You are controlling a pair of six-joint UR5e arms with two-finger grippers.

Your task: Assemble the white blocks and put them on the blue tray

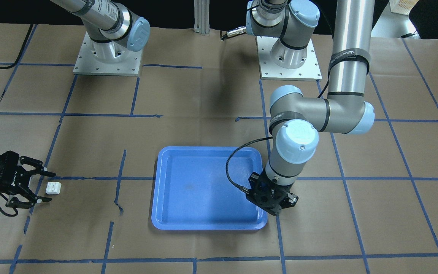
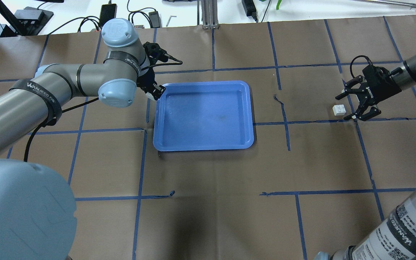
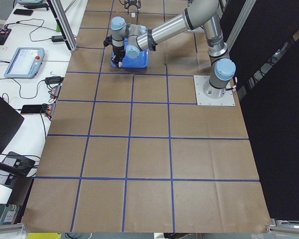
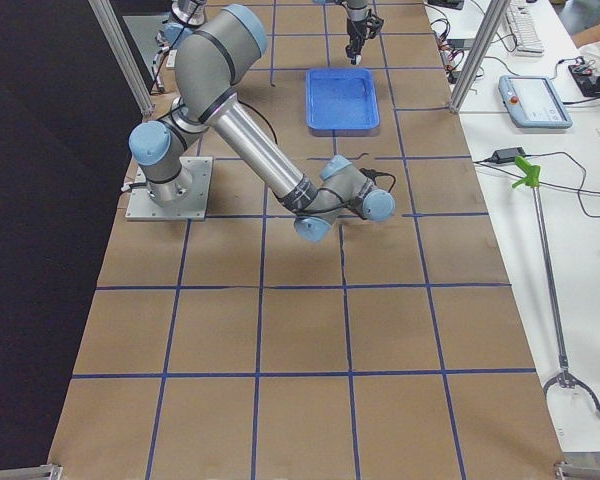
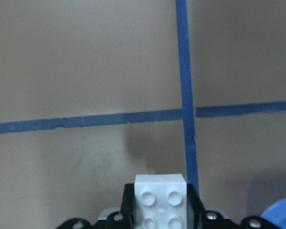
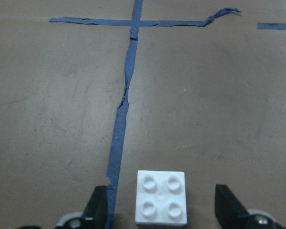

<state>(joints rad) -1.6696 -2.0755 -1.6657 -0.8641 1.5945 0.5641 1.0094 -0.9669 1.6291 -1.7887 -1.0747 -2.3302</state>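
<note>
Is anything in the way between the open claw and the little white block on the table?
No, nothing visible. The white block sits on bare paper, right between the tips of the open right gripper.

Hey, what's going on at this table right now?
The left gripper is shut on one white block and holds it by a corner of the blue tray. The right gripper is open, with a finger on either side of the other white block, which sits studs up on the table. The two blocks are not joined yet, and neither is on the tray.
</note>
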